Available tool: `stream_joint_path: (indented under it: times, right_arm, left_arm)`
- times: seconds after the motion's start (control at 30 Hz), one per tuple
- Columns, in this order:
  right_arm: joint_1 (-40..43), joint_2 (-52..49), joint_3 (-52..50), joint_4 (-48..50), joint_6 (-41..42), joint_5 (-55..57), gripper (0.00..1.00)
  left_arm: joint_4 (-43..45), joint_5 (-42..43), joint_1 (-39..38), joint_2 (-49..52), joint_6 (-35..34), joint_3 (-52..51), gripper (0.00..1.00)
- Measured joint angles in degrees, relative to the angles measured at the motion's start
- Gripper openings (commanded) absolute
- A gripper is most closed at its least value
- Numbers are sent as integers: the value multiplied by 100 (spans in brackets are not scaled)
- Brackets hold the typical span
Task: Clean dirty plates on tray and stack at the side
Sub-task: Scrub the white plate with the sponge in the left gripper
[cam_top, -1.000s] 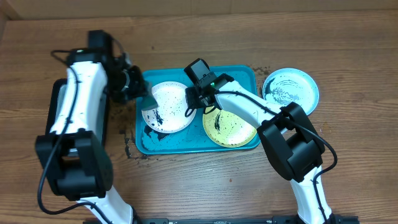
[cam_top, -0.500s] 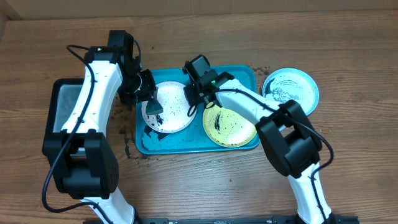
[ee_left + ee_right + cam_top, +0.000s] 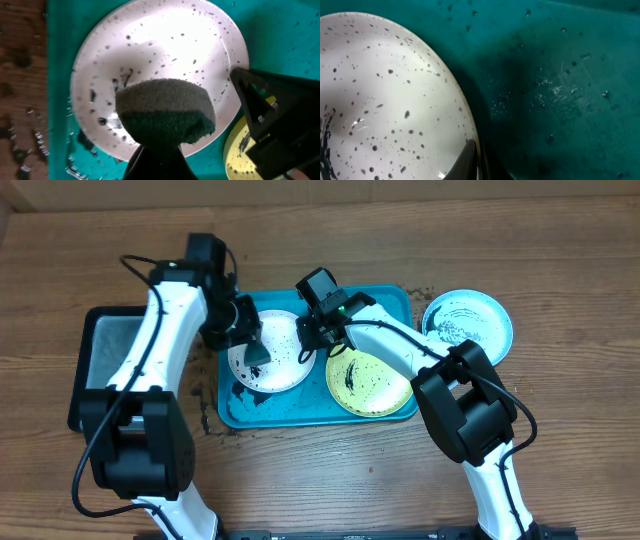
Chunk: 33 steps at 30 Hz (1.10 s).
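The white-rimmed plate, flecked with black specks, lies on the left of the turquoise tray. The yellow-green plate lies on the tray's right. The light blue plate sits on the table to the right of the tray. My left gripper is shut on a dark green sponge over the white plate. My right gripper is shut on the white plate's right rim, one finger on each side. The yellow-green plate's edge also shows in the left wrist view.
A smaller black tray stands at the left of the table. Black crumbs and wet smears lie on the wood near the turquoise tray's left edge and in its front left corner.
My left arm has moved slightly right, bringing the sponge further over the white plate. The right gripper has stayed on the plate's rim.
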<state>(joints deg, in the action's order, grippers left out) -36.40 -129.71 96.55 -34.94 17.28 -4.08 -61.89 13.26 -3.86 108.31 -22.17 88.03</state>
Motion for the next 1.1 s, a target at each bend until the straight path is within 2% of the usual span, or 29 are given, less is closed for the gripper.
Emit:
stream_joint_path:
  times: [0.3, 0.57, 0.9, 1.1]
  right_arm:
    - [0, 0, 138, -459, 870, 37, 4]
    - [0, 0, 177, -557, 1043, 50, 4]
    - [0, 0, 177, -562, 1062, 52, 4]
    - [0, 0, 177, -577, 1058, 50, 4]
  left_arm:
    - [1652, 15, -212, 0, -280, -925, 4]
    - [2634, 79, -212, 0, -455, -1370, 4]
    - [2791, 157, -212, 2, -540, -1849, 4]
    - [2566, -389, -214, 103, -531, -1878, 4]
